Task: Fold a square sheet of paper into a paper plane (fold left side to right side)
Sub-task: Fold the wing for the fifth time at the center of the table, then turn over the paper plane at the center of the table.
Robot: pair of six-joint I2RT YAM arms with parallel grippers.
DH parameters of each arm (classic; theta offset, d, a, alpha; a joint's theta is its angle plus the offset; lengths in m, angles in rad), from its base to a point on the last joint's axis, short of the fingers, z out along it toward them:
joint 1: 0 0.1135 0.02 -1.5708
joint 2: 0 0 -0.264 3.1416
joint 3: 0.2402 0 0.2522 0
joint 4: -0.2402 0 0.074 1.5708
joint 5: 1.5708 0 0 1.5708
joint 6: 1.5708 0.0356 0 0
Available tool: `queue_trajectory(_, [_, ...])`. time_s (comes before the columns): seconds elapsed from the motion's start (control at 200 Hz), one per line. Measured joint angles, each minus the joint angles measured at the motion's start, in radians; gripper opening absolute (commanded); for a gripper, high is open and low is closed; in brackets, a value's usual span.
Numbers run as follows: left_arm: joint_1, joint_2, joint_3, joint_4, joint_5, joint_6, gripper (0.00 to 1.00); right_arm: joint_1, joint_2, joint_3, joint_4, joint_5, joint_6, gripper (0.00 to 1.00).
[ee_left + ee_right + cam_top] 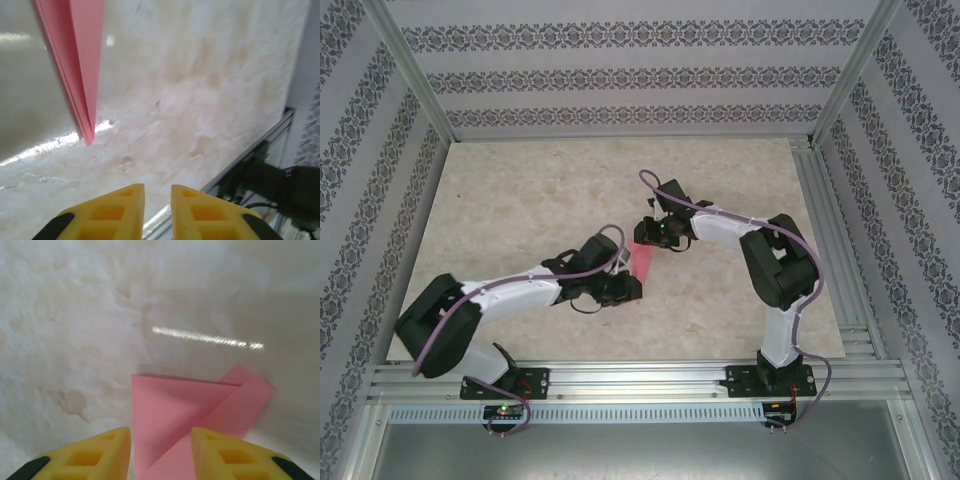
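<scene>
Closest to the near edge of the tabletop [520, 190], the left gripper [158, 190] has its jaws a narrow slit apart and holds nothing.

Just beyond it lies the paper [645, 260] — pink, already creased into a narrow pointed shape — flat near the tabletop's middle, between the two arms.

Farther on, the right gripper [161, 435] sits over the paper's layered wide end. Its jaws are moderately apart, and it seems to grip nothing.

For a clean fold, one gripper should probably pin the paper while the other carries the left side over, matching the edges before pressing.

There is plenty of bare room toward the far and left edges — the tight spot is between the grippers themselves.
</scene>
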Motion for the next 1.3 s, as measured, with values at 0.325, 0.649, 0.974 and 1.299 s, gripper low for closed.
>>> queue_trajectory(0.325, [0.353, -0.251, 0.001, -0.204, -0.084, 0.116, 0.41, 0.087, -0.18, 0.102, -0.25, 0.291, -0.042, 0.52])
queue_trajectory(0.649, [0.512, -0.319, -0.095, -0.238, -0.187, 0.138, 0.41, 0.401, 0.049, 0.364, -0.518, 0.558, -0.018, 0.41])
queue_trajectory(0.974, [0.533, -0.4, -0.152, -0.259, -0.2, 0.159, 0.44, 0.435, 0.161, 0.38, -0.599, 0.564, 0.028, 0.39])
queue_trajectory(1.299, [0.533, -0.401, -0.162, -0.267, -0.2, 0.169, 0.46, 0.419, 0.173, 0.356, -0.623, 0.569, 0.036, 0.38])
